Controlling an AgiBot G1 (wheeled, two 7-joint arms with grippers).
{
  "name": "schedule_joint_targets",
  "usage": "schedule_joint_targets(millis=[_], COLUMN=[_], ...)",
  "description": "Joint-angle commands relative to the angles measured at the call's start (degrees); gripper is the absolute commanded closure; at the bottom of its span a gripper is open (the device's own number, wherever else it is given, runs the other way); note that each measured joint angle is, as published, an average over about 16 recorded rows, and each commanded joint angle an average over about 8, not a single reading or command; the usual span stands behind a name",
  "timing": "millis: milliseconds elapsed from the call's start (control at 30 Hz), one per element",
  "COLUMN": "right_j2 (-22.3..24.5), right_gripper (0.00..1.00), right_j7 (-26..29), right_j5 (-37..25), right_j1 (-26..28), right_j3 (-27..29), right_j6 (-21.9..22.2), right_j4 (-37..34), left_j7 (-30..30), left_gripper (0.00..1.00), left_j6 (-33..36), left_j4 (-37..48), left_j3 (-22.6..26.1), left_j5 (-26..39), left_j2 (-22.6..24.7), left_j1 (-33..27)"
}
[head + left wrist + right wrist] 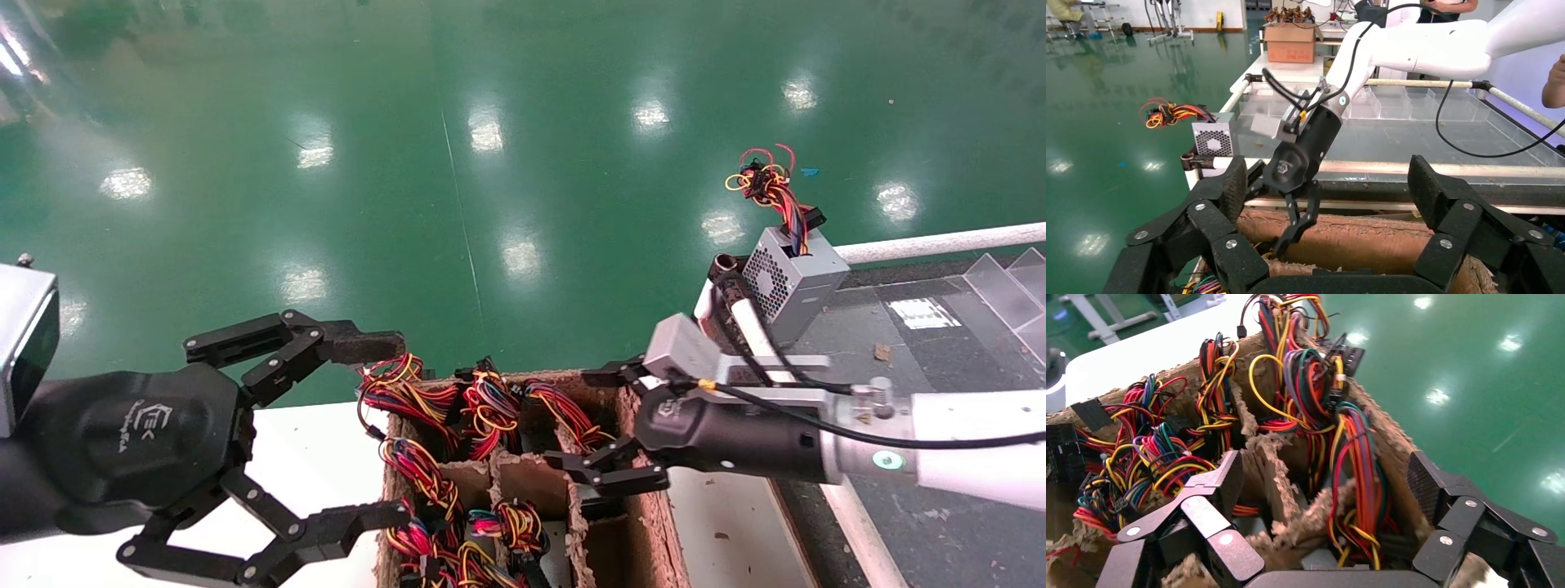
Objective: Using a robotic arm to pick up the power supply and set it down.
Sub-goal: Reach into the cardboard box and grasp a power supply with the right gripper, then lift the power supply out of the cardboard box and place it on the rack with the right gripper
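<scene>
Below, the right gripper [609,425] hangs over the far-right compartment of the cardboard crate [645,523], fingers spread wide and empty. The power supply [1333,560] it faces sits upright in a corner cell, its wire bundle [1352,471] rising above the rim. Judged rigid and fairly heavy, smooth-sided; grasp the metal case, not the springy wires. The left gripper [359,433] waits open at the crate's left edge.

Grey power supply [797,282] stands upright, wires atop.
</scene>
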Motion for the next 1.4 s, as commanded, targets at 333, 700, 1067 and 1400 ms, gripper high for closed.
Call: schedule_joint_targets(millis=[333, 700, 1067, 1400], right_j2=[-3.48, -5.44, -6.69, -5.62], right_gripper=[1.0, 1.0, 1.0, 1.0], right_j7=[-2.7, -4.77, -6.97, -7.77], right_j5=[-2.41, -1.82, -0.98, 1.86], right_j1=[0.81, 1.06, 0.95, 0.51], right_j3=[-1.33, -0.97, -0.15, 1.86], right_j6=[1.67, 2.54, 3.89, 3.71], right_j4=[-4.18, -8.35, -11.21, -10.78], left_j7=[0.01, 0.01, 0.02, 0.02], left_gripper=[0.0, 0.0, 0.0, 0.0], left_j6=[0.0, -0.01, -0.01, -0.02], left_j4=[0.0, 0.0, 0.0, 0.0], left_j3=[0.01, 0.02, 0.03, 0.05], left_j5=[-0.01, -0.02, -0.02, -0.03], left_j2=[0.0, -0.01, -0.01, -0.02], left_j1=[0.0, -0.01, -0.01, -0.01])
